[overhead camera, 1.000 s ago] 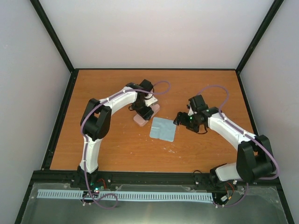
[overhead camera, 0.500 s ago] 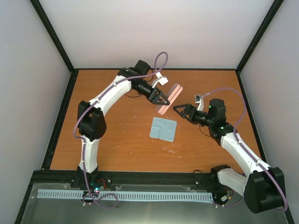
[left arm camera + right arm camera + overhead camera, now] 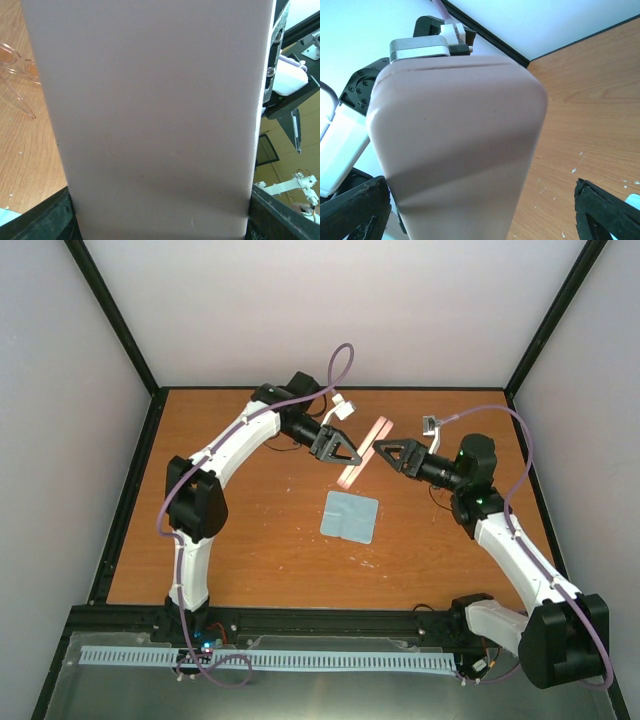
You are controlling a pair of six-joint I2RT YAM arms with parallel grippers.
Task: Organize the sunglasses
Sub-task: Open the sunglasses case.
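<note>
The pink case is closed and held tilted in the air above the table's back middle. My left gripper is shut on it, and the case's flat side fills the left wrist view between the dark fingers. My right gripper is open, its jaws standing wide around the case's other end, with a gap to the right finger. The sunglasses, thin and translucent orange-pink, lie on the wood at the top left of the left wrist view. They are too faint to pick out in the top view.
A light blue square cloth lies flat on the wooden table below the raised case. Black frame posts and white walls close in the table at the back and sides.
My left gripper has lifted the case off the table and carried it up and back. My right arm has risen and moved back a little until its open jaws stand around the case.
</note>
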